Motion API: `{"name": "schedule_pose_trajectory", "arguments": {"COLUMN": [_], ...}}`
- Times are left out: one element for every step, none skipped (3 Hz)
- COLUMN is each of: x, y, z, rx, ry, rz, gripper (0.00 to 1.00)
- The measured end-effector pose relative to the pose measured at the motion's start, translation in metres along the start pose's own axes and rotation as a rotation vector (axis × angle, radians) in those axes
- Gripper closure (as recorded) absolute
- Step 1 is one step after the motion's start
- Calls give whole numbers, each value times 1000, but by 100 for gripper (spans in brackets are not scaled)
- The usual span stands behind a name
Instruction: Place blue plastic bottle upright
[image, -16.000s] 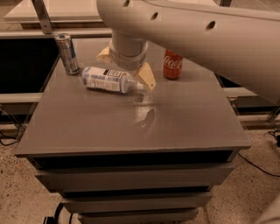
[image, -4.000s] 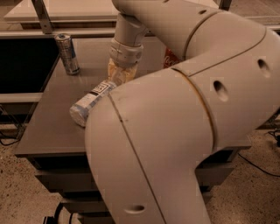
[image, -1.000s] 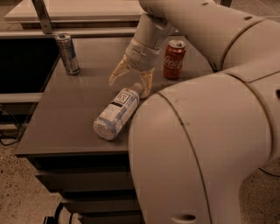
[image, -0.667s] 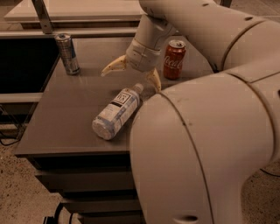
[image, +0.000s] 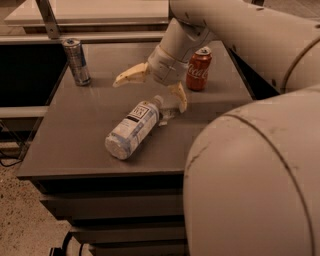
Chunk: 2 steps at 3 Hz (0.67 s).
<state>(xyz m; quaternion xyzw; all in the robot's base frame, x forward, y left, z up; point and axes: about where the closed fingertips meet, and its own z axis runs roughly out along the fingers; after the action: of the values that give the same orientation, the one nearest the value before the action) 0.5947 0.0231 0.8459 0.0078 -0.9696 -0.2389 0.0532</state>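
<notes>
Now, starting at the far left, we see a slim can (image: 77, 62) standing upright near the back left corner of the table (image: 85, 125), well apart from everything else.

Moving toward the middle, the bottle (image: 134, 129) lies on its side on the table, not upright. Its base points toward the front edge and its white cap points back and to the right, so it lies at a slant across the tabletop. The pale label faces up, with the small black-and-white patch near the neck end.

Just behind and above the cap end hangs the gripper (image: 150, 96). We see its two pale fingers (image: 131, 76) spread wide apart, and nothing is held between them. One finger reaches out toward the slim can's side and sits over bare table behind the bottle. The other points down and ends just beside the cap, on the side of the red can. We make out a narrow gap there, so the gripper does not seem to touch the bottle.

Further right, the red can (image: 199, 68) stands upright near the back of the table, just beside the gripper's wrist.

Lastly, the arm (image: 250, 180) fills the right side and the near foreground, hiding the table's right front corner.
</notes>
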Motion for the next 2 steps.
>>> {"name": "schedule_pose_trajectory", "arguments": {"x": [1, 1], "y": [1, 1], "z": [-1, -1], "rx": [-4, -4], "ry": [-1, -1], "rz": [-5, -6], "gripper": [0, 0]}}
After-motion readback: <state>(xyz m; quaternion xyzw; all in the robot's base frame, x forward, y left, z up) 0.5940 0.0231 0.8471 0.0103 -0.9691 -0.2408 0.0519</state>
